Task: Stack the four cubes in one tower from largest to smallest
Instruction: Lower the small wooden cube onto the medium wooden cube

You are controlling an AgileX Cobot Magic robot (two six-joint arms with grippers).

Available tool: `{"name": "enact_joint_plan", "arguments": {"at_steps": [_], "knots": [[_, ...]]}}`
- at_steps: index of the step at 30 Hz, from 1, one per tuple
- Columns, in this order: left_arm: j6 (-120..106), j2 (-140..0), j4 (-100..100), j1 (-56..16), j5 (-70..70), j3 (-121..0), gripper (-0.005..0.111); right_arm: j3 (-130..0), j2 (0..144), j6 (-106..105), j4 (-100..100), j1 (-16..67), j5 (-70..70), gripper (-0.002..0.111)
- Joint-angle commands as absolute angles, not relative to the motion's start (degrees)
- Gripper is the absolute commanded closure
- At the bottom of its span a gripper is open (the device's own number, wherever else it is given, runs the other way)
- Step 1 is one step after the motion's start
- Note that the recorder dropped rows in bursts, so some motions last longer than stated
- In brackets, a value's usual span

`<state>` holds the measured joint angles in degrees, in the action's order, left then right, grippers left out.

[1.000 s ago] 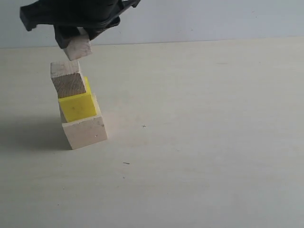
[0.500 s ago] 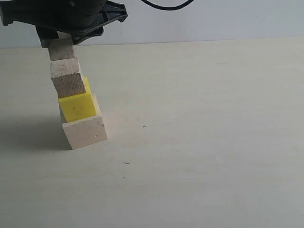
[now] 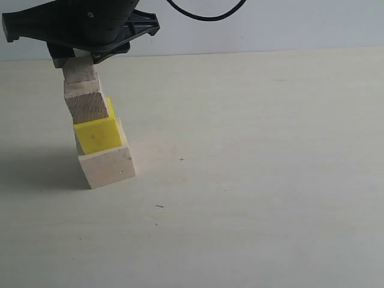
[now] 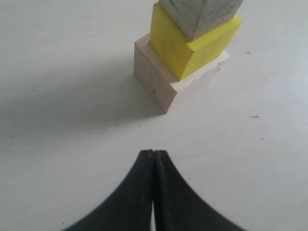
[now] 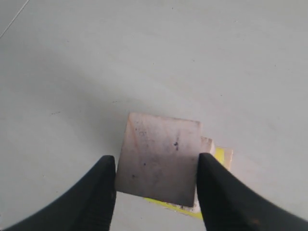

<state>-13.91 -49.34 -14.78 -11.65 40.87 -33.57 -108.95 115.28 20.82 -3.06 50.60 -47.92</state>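
No legible text, label, brand name, number or sign appears in any view. The top face of the small pale pinkish wooden cube carries only scattered dark specks, not characters. The pale wooden counter bears one tiny cross-shaped dark mark and a short dark fleck; neither reads as a character.

I'm seeing the pale tabletop lying open on the right — only the staggered wood-and-yellow cube tower is blocking the left.
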Motion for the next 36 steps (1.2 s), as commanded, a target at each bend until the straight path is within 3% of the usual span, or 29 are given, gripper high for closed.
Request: {"name": "enact_joint_plan", "arguments": {"at_steps": [1, 17, 30, 36], "knots": [[-13.47, -49.36, -15.50, -12.01, 40.51, -33.36, 0.107, -109.07, 115.88, 21.02, -2.66, 50.68, -47.02, 0.108], [-13.47, -49.36, -15.50, -12.01, 40.51, -33.36, 0.107, -109.07, 115.88, 21.02, -2.64, 50.68, -48.15, 0.106], [-13.47, -49.36, -15.50, -12.01, 40.51, -33.36, 0.107, -109.07, 115.88, 21.02, -2.64, 50.68, -48.27, 0.060], [-13.47, -49.36, -15.51, -12.01, 40.63, -33.36, 0.107, -109.07, 115.88, 21.02, -2.79, 50.68, -48.27, 0.050]]}}
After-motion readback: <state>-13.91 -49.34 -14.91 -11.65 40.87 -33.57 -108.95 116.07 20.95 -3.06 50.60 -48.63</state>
